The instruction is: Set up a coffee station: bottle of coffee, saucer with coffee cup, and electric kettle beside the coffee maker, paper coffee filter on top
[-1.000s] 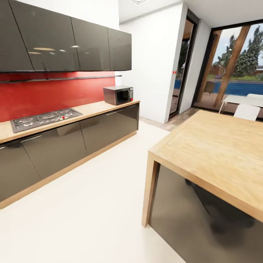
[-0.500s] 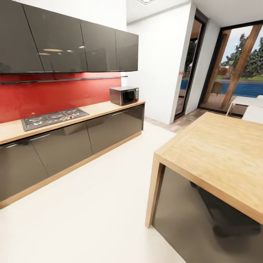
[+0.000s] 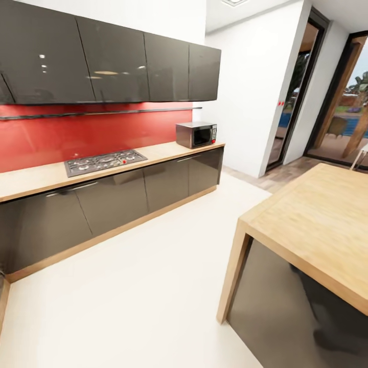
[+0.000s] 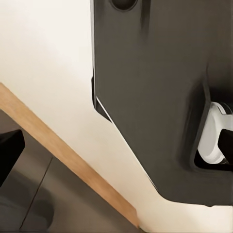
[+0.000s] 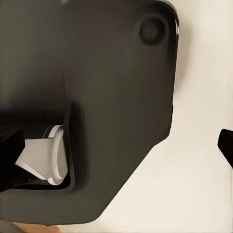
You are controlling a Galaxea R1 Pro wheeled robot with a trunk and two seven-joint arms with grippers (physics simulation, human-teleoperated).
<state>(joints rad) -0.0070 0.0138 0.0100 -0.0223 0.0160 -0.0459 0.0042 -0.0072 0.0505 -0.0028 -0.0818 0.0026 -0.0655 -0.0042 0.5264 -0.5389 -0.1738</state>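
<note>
None of the coffee things is in view. A long wooden countertop (image 3: 41, 176) runs along the red wall in the head view, carrying a gas hob (image 3: 105, 162) and a steel microwave (image 3: 196, 134). In the left wrist view my left gripper (image 4: 116, 150) is open, with one dark fingertip (image 4: 9, 150) at each edge of the picture and nothing between them. My right gripper (image 5: 119, 153) is likewise open and holds nothing. Both hang over my dark base and the white floor.
A big wooden table (image 3: 317, 225) with a dark panel under it stands close at the right. White floor (image 3: 133, 286) lies between it and the dark lower cabinets (image 3: 117, 199). Dark wall cabinets (image 3: 117, 61) hang above. A doorway and glass doors (image 3: 327, 97) are at the far right.
The whole head view has shifted: counter, hob, microwave and table now sit further right in the picture, so the camera has turned left. Nothing in the room itself has moved.
</note>
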